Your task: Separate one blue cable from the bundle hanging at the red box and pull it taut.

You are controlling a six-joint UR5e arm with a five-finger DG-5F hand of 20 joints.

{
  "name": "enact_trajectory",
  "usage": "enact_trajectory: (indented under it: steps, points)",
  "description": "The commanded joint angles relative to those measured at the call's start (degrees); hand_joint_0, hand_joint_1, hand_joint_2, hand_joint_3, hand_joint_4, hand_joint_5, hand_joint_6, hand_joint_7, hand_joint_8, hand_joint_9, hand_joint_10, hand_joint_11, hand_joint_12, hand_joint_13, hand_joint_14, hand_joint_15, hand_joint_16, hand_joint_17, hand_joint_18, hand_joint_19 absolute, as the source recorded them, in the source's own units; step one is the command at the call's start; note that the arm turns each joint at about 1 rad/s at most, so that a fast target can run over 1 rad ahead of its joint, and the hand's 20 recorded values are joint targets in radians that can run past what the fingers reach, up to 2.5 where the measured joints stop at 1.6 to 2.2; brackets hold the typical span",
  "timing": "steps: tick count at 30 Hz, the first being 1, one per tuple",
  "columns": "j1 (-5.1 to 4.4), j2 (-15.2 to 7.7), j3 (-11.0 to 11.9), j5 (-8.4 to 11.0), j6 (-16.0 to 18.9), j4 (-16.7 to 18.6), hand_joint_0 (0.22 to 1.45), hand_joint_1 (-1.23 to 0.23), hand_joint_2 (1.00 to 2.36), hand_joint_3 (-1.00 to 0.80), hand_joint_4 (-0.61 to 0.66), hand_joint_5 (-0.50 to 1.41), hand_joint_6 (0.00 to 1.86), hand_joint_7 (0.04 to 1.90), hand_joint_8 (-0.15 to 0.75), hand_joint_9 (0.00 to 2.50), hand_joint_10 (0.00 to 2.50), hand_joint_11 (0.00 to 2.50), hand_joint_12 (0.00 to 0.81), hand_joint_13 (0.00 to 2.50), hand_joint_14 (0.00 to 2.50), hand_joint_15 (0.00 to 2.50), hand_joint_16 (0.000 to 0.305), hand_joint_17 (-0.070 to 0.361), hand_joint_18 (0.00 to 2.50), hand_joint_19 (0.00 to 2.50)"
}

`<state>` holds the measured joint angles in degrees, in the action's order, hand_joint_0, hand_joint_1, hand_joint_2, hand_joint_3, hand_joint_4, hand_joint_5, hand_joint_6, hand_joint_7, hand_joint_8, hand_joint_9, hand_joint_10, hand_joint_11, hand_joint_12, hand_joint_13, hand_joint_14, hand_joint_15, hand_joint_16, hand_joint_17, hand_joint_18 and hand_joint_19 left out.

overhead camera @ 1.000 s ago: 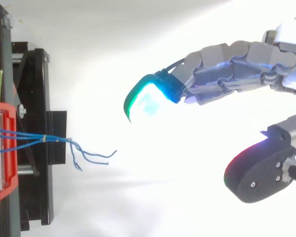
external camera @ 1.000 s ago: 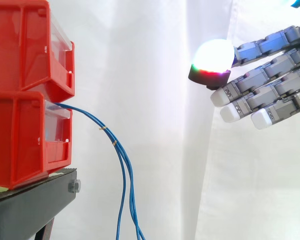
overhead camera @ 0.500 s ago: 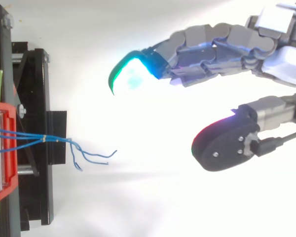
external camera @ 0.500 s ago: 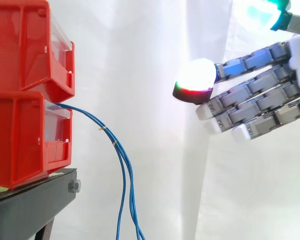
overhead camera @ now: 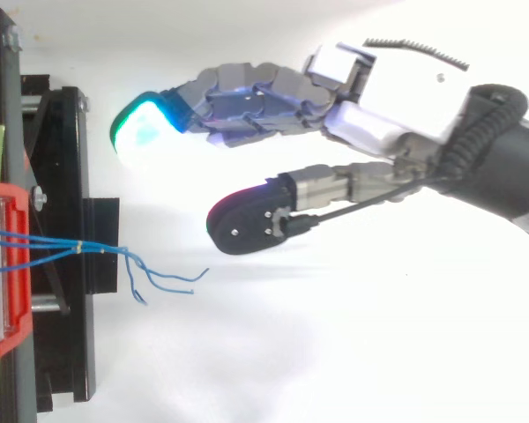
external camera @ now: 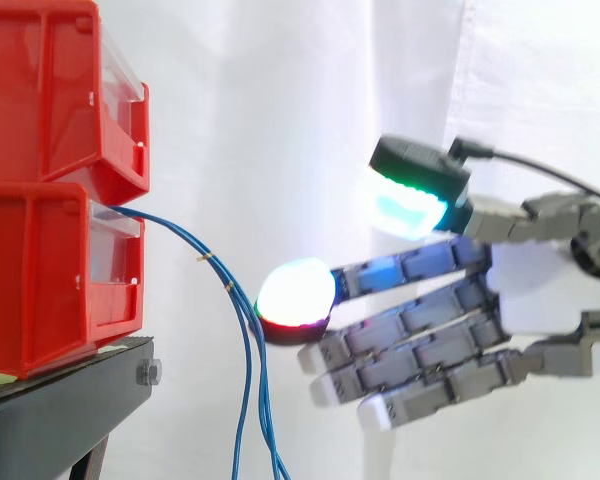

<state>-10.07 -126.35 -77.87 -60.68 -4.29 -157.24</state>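
Bundle of blue cables [external camera: 227, 285] at the front of the lower red bin [external camera: 40, 280]. Comes out over the bin's top front lip, droops in a slack curve, drops past the black stand [external camera: 60, 405], leaves the side view at the bottom edge. Strands close together near the bin, bound by two small yellowish ties [external camera: 206, 257], fanning apart lower down. From above, same strands [overhead camera: 97, 248] running out from the bin across the stand, loose ends splayed just beyond it. All strands in one bundle, all slack.

Upper red bin [external camera: 50, 90] stacked directly on the lower one, both on the stand's shelf.

Hand [external camera: 540, 290] in from the right, spread and holding nothing: fingers [external camera: 420, 315] straight, side by side, aimed at the cables, thumb spread above them. Foremost pad [external camera: 296, 295], white glow with red-green rim, right beside the hanging strands in the side view, edge overlapping them there. Contact hard to judge, probably none: from above, same pad [overhead camera: 145, 132] off to one side of the cable line, near the stand's edge. Thumb pad [external camera: 410, 205], cyan glow, higher and further back; from above, its dark back [overhead camera: 247, 225] near the loose cable ends, apart from them.

White curtain [external camera: 310, 120] behind everything.
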Motion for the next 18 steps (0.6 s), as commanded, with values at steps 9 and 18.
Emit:
enact_trajectory:
  steps: [9,18]
  points:
    - [0.05,-7.4,2.4,0.82,1.0,5.5,0.58,-0.64,1.0,-0.49,0.25,-0.22,0.5,0.68,0.312,0.48,0.0,0.0,0.346,0.45,0.0,0.03,0.042,0.095,0.45,0.13]
    - [-0.65,-7.9,2.8,-2.52,2.0,5.5,0.58,-0.64,1.0,-0.49,0.26,-0.22,0.5,0.68,0.318,0.52,0.0,0.0,0.352,0.5,0.0,0.07,0.042,0.094,0.48,0.17]
